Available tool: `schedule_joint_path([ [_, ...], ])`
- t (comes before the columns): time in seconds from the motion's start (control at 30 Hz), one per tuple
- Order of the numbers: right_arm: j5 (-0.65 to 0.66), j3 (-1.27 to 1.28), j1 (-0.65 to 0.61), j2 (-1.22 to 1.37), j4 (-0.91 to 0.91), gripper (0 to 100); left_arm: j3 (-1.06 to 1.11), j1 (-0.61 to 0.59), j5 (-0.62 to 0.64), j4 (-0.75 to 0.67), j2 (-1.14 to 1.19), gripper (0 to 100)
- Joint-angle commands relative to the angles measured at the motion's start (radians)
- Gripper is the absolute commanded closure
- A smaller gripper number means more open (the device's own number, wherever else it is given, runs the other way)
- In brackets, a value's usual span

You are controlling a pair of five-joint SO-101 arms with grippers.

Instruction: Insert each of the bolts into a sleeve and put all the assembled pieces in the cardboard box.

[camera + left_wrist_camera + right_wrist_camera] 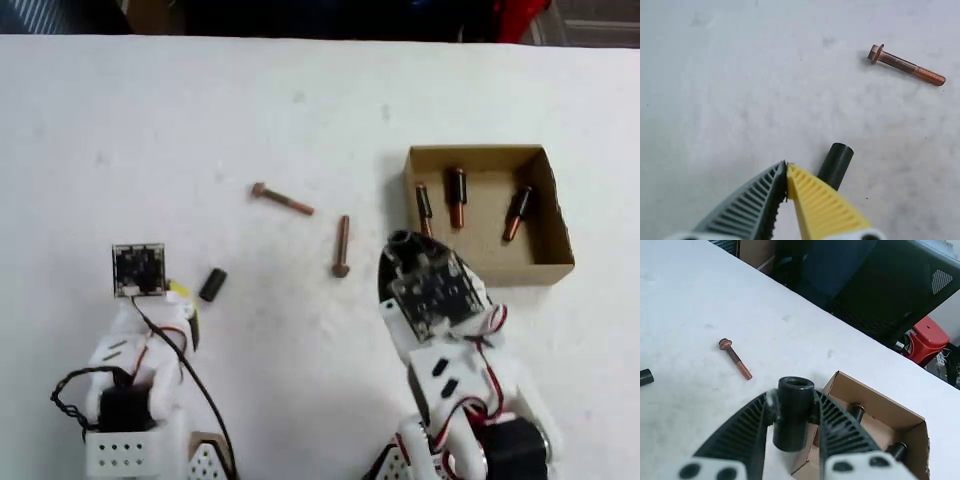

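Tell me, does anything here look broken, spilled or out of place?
Nothing looks damaged or spilled. One bolt, a second bolt and a black sleeve lie loose, just unassembled; the right hand holds another sleeve.

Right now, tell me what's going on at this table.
The right gripper is shut on a black sleeve, held upright close beside the cardboard box, where three assembled pieces already lie. The left gripper is shut and empty, its tips beside a second sleeve lying on the table. A farther bolt and a nearer bolt lie loose between the arms, not yet sleeved.
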Motion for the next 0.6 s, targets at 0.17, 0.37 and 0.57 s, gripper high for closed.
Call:
schedule_joint_path([
  [0.17, -0.012, 0.115, -0.002, -0.117, -0.088, 98.2, -0.005, 0.007, -0.002, -0.026, -0.013, 98],
  [0.37, -0.012, 0.219, -0.001, -0.18, -0.162, 98.2, -0.005, 0.007, -0.002, -0.026, -0.013, 98],
  [0.57, -0.014, 0.238, -0.001, -0.213, -0.159, 98.2, -0.048, 0.01, -0.003, 0.048, -0.013, 98],
])
